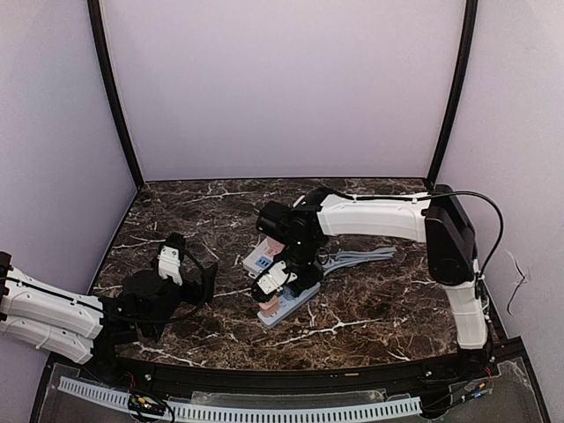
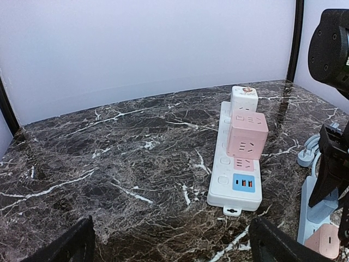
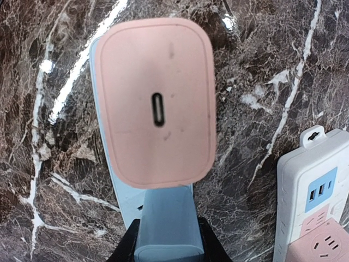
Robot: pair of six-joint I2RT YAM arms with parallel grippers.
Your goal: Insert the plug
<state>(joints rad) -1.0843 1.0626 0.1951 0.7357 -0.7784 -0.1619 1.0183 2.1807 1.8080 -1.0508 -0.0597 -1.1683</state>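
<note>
While the pink plug (image 3: 157, 103) stands on the near end of the light-blue power strip (image 1: 298, 301) on the worktop (image 1: 370, 300), the right gripper (image 1: 273, 280) hangs just above it, jaws closed on a blue plug. The left gripper (image 1: 172, 256), jaws spread wide, sits well apart.

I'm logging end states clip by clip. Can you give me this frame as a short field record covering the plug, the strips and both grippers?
pink charger: on the near end of the blue power strip, USB-C port facing up
right gripper: fingers closed on a blue plug at the blue strip, not on the charger
left gripper: open, empty, off to the left
white power strip: beside the blue one, carrying a pink cube and a white adapter
task status: plug appears inserted
</note>
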